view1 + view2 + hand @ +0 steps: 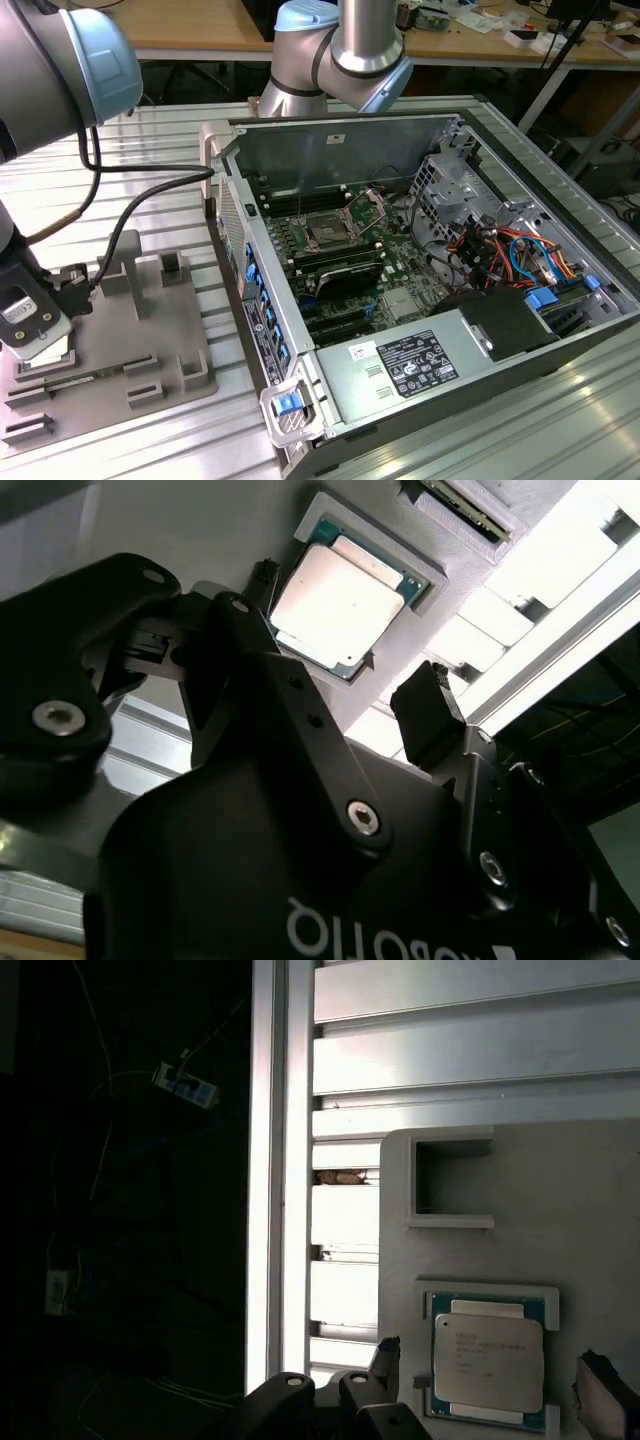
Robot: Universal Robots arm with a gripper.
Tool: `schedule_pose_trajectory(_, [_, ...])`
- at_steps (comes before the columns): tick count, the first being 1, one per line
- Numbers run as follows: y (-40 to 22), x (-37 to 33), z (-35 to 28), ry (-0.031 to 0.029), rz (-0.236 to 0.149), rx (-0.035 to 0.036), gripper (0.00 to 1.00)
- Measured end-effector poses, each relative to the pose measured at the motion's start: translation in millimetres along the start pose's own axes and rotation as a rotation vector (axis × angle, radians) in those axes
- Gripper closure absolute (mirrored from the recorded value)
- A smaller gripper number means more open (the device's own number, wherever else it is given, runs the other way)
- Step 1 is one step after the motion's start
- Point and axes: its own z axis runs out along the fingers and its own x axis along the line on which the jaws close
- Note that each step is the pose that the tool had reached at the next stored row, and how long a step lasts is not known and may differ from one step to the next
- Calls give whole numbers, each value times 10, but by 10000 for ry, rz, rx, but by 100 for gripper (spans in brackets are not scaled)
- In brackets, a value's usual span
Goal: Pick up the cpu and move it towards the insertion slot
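First wrist view — cpu (pixel 488 1360) flat, lid up, long sides facing the tool's (pixel 488 1352) spread fingers.

One cpu (pixel 488 1360). One insertion slot (pixel 330 228). One open computer case (pixel 340 140). One grey fixture plate (pixel 150 330), one empty square recess (pixel 450 1175) in it. One robot arm (pixel 365 40). One gripper (pixel 345 645), two fingers (pixel 428 712). One slatted metal table (pixel 150 140).

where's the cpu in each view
second wrist view: cpu in a grey holder pocket, below the open gripper.
first wrist view: cpu in that pocket, below the gripper.
exterior view: gripper hangs over that pocket, at the exterior view's left.
shared landmark: the grey holder.
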Motion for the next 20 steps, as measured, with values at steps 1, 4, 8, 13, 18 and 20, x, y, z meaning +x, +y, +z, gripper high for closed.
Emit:
schedule_pose_trajectory(1, [-1, -1, 38, 21, 1, -1, 26])
schedule_pose_trajectory(4, [-6, -3, 120, 35, -1, 23, 26])
schedule_pose_trajectory(8, [-7, -3, 159, 36, 1, 64, 26])
schedule_pose_trajectory(13, [-9, -19, 208, 34, 30, 73, 26])
schedule_pose_trajectory(18, [-11, -23, 221, 34, 77, 74, 26])
schedule_pose_trajectory(20, [-11, -24, 222, 34, 78, 74, 26])
